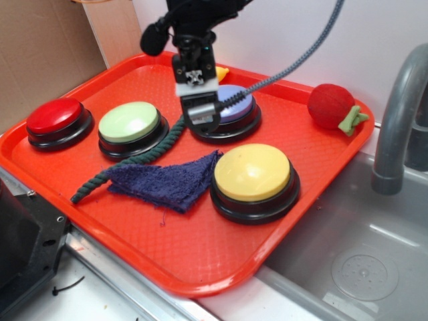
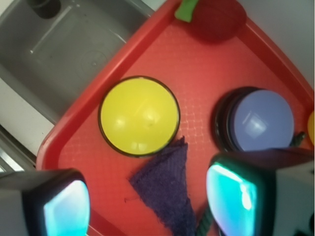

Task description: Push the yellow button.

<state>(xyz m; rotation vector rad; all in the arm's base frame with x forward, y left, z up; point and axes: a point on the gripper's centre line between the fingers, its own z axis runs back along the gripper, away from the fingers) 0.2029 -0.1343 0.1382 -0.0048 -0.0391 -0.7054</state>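
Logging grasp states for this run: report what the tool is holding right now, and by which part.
Nothing is held. The tool is open above the tray, near the purple button; the wrist view shows only cloth between its fingers.

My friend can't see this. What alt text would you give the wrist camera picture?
Looking down on a red tray, a large yellow button sits centre-left, untouched, with the gripper open above a purple cloth. A lavender button lies to the right, a red plush fruit at the top and a grey sink upper left.

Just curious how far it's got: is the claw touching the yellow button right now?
No. The claw hangs over the purple button, while the yellow button sits apart, nearer the tray's front edge, with nothing on it.
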